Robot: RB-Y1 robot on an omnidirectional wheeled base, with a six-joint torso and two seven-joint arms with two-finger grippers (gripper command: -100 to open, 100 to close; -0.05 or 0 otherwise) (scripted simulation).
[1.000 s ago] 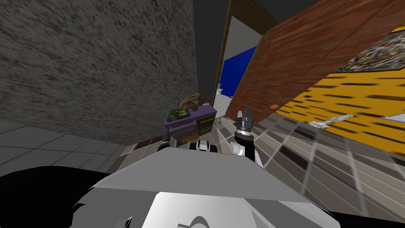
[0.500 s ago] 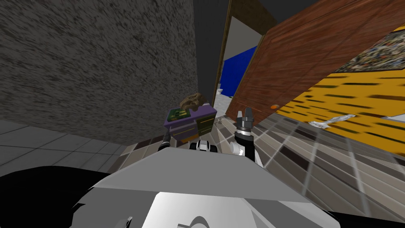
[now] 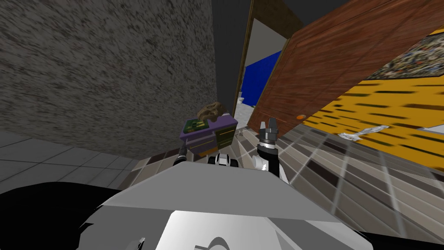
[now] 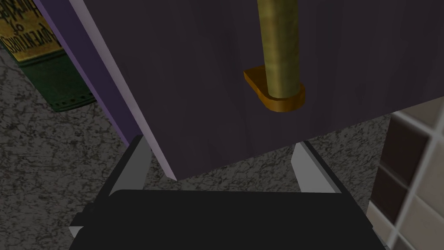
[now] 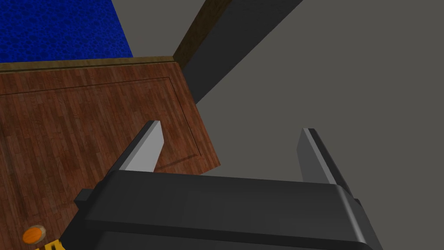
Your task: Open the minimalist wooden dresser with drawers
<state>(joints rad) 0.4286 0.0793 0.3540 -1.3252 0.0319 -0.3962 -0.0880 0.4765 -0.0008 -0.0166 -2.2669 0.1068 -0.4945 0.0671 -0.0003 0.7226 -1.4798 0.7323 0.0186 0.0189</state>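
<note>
1. DRESSER AHEAD: The purple dresser (image 3: 204, 136) stands low against the speckled grey wall (image 3: 108, 74), next to an open doorway. A green book (image 3: 194, 126) and a brown lump (image 3: 211, 110) lie on its top.
2. LEFT HAND AT THE DRAWER: Your left gripper (image 4: 221, 167) hangs close up to a dark purple drawer front (image 4: 195, 87). Its two blades are spread wide and clasp nothing. The near edge of the panel lies between them.
3. THE HANDLE: A brass bar handle (image 4: 279, 43) runs along that front, ahead of the gripper and apart from it. Its mounting foot sits nearer one blade than the other, so the bar is off-centre in the opening.
4. DOING IT WELL: The step in hand looks like the approach to the grasp.
   - Slide the hand sideways until the bar sits midway between the blades.
   - Ease forward until a blade passes on either side of the bar, then close firmly.
   - Pull straight back along the drawer's travel, without lifting or twisting.
5. THE RISK: Closing from the present offset would likely catch the panel's edge or only graze the bar.
6. RIGHT HAND IDLE: Your right gripper (image 3: 269, 125) is raised beside the brown wooden door (image 3: 329, 74), blades apart and empty. It is best kept parked there.
</note>
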